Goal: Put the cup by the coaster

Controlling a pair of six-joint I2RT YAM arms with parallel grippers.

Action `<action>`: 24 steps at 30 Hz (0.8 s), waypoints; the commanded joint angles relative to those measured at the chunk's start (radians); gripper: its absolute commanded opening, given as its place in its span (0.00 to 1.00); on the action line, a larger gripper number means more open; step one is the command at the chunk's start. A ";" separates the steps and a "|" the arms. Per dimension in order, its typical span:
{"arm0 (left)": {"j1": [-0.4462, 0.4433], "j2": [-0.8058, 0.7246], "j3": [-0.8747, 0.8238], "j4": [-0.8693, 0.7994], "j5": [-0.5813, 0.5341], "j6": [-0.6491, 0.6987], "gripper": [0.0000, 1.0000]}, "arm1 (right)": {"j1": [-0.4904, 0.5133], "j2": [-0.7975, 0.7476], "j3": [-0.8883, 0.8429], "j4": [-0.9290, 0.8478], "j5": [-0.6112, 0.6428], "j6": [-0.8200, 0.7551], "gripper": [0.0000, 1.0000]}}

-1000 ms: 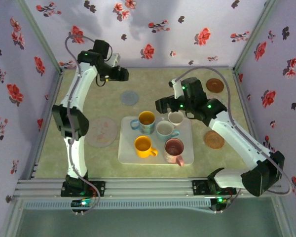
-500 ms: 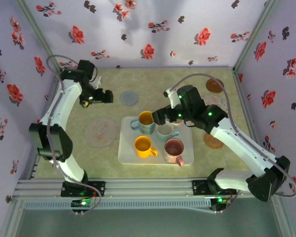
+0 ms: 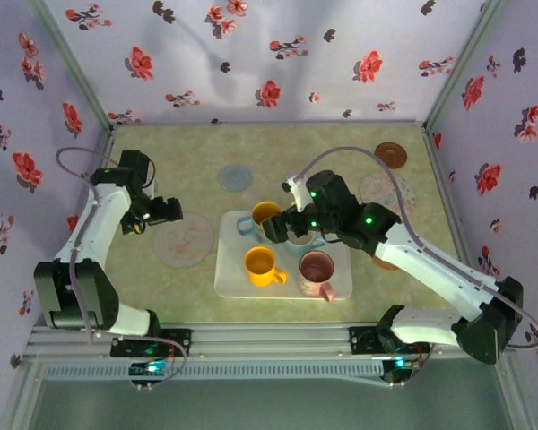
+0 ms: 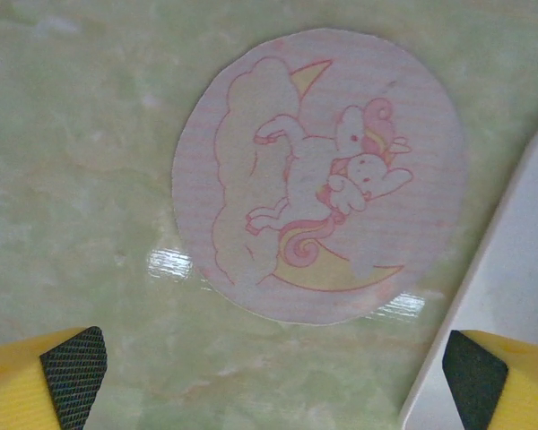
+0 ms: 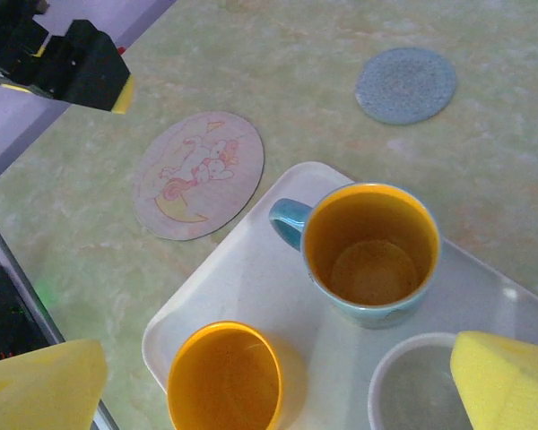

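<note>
Left gripper hung at the left of the top view, its jaws spread wide with nothing between them. In its own wrist view the yellow, black-padded fingertips sat in the two lower corners, and bare table lay between them. The unicorn coaster (a pink disc printed with a unicorn, a cloud and a crescent moon) lay flat in the centre of that frame. The white tray cut across the right edge, just beside the coaster, with a strip of table between them.

Right gripper was likewise released and empty, poised over the upper part of the tray in the middle of the top view. Its wrist view showed its yellow fingers in the lower corners, well apart, gripping nothing.

Every cup stood on the tray. In the right wrist view the blue cup, yellow inside, stood upright at centre right with its handle pointing left. The yellow cup stood at bottom centre, and the white cup at lower right was partly covered by a finger. In the top view a pink cup stood at the tray's lower right.

A grey-blue coaster lay alone at the upper right of the right wrist view, apart from the tray. A brown coaster sat near the table's top right corner in the top view.
</note>
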 commanded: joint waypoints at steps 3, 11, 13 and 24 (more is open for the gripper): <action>0.029 0.015 -0.063 0.089 -0.008 -0.097 0.99 | 0.017 0.003 -0.028 0.091 0.015 0.041 1.00; 0.047 0.111 -0.122 0.200 0.034 -0.135 0.97 | 0.017 0.042 -0.040 0.098 0.018 0.031 1.00; 0.052 0.140 -0.129 0.215 0.033 -0.135 0.95 | 0.017 0.059 -0.028 0.097 0.022 0.022 1.00; 0.085 0.284 -0.151 0.297 0.036 -0.164 0.93 | 0.017 0.085 -0.037 0.146 0.101 -0.013 1.00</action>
